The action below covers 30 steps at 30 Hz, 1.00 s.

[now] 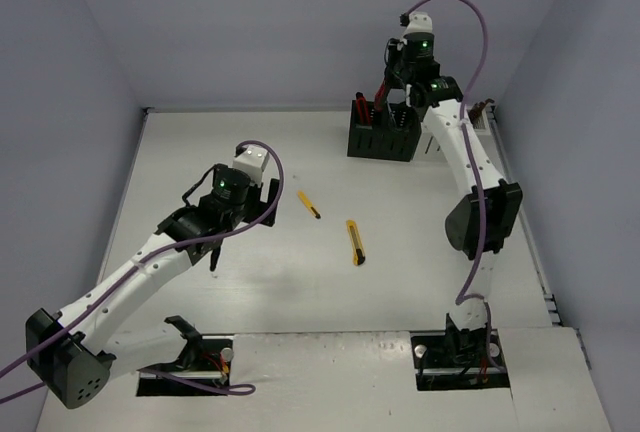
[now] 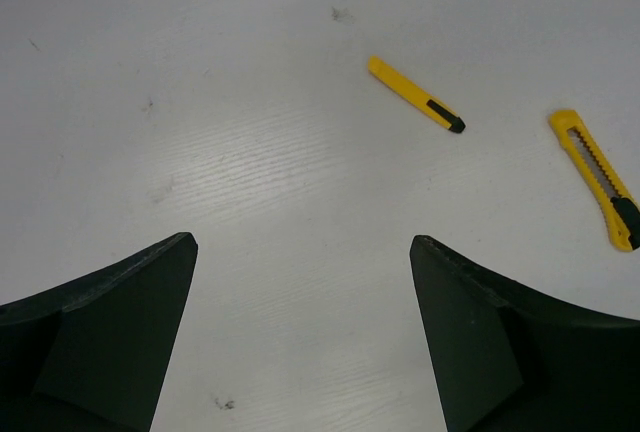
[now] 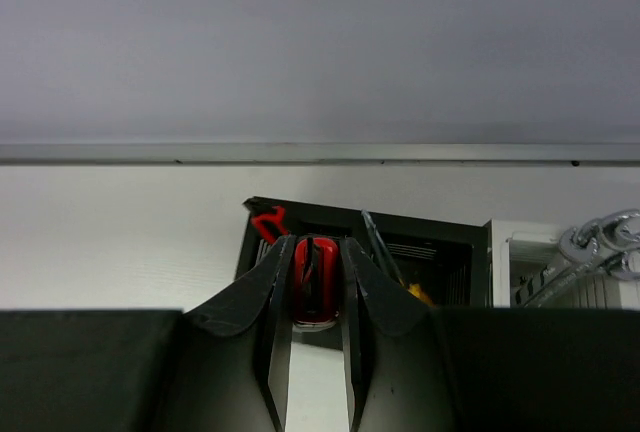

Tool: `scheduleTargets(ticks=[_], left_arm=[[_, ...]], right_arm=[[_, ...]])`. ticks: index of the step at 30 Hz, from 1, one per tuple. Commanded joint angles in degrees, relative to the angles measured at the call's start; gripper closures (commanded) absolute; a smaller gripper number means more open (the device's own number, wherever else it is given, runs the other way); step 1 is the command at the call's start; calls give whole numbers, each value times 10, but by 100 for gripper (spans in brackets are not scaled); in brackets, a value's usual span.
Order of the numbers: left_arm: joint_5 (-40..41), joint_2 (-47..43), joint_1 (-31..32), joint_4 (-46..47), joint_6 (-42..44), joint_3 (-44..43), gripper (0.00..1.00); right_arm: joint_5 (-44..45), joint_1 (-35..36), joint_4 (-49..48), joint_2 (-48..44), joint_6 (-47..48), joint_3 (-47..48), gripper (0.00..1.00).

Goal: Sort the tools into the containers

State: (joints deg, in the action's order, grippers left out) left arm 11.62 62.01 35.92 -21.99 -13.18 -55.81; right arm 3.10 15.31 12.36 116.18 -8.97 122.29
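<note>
Two yellow utility knives lie on the table, a small one (image 1: pixel 308 204) (image 2: pixel 415 94) and a larger one (image 1: pixel 355 242) (image 2: pixel 595 177). My left gripper (image 1: pixel 268 199) (image 2: pixel 300 242) hovers open and empty over bare table, just left of the small knife. My right gripper (image 1: pixel 396 92) (image 3: pixel 317 241) is shut on a red-black utility knife (image 3: pixel 316 287), held upright over the near left part of the black container (image 1: pixel 383 134) (image 3: pixel 445 234). A red handle (image 3: pixel 268 222), a thin shaft (image 3: pixel 378 247) and something yellow (image 3: pixel 420 295) stand in that box. The white container (image 3: pixel 502 252) beside it holds silver wrenches (image 3: pixel 598 242).
The table's back wall (image 3: pixel 320 152) runs close behind both containers. Side walls close the table in left and right (image 1: pixel 130 182). The right arm's elbow (image 1: pixel 482 214) hangs over the right side of the table.
</note>
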Motion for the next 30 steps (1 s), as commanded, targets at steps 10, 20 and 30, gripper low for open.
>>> scheduleTargets(ticks=[10,20,30], left_arm=[[30,3,-8,-11,4,-37,15],[29,12,-9,-7,4,-34,15],[35,8,-13,-15,5,-28,15]], right_arm=[[54,2,-93,96,76,43,100],[89,12,-180,107,127,-5,100],[59,10,-204,137,90,-42,100]])
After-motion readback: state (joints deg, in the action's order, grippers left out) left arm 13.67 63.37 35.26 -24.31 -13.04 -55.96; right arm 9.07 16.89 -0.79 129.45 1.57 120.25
